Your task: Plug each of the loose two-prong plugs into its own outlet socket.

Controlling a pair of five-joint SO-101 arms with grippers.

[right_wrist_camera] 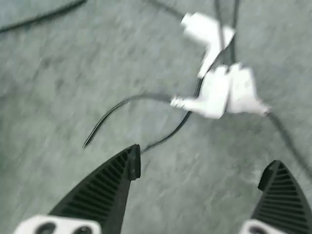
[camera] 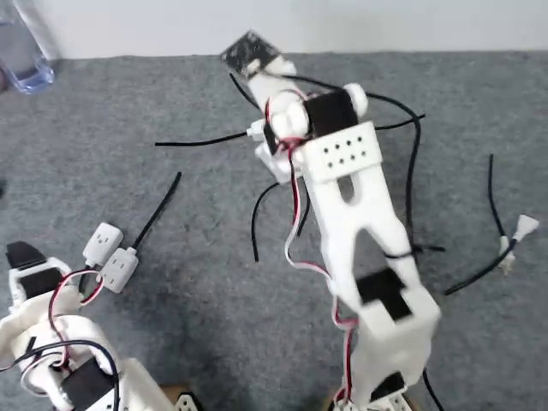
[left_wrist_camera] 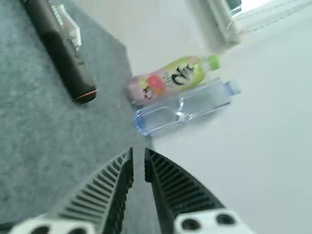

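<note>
1. I am at the step of picking up a plug with the right arm. The right gripper (right_wrist_camera: 204,161) is wide open and holds nothing.
2. The white plug (right_wrist_camera: 219,92) lies on the grey mat (right_wrist_camera: 58,87), just ahead of the open jaws and in line with the gap between them. A ribbed white sleeve with a black cord comes out of its side, so I take it for a plug.
3. A second white piece (right_wrist_camera: 207,29) lies just beyond the plug. I cannot tell if the two touch, or if this one is a plug or a socket.
4. Next, I think the gripper must go down and forward until the plug body sits between the jaws, then close on it.
5. Black cords (right_wrist_camera: 141,97) run all around the plug. A jaw could catch a cord and not the plug, so I must aim with care.
6. The left gripper (left_wrist_camera: 139,155) is almost closed, with only a thin gap, and holds nothing. Ahead of it lie a green bottle (left_wrist_camera: 178,78), a clear bottle (left_wrist_camera: 190,105) and a dark stick (left_wrist_camera: 61,48).
7. The two sockets (camera: 111,255) lie close beside the left arm, well apart from the right gripper. Two more loose plugs lie far out to the right arm's side.
</note>
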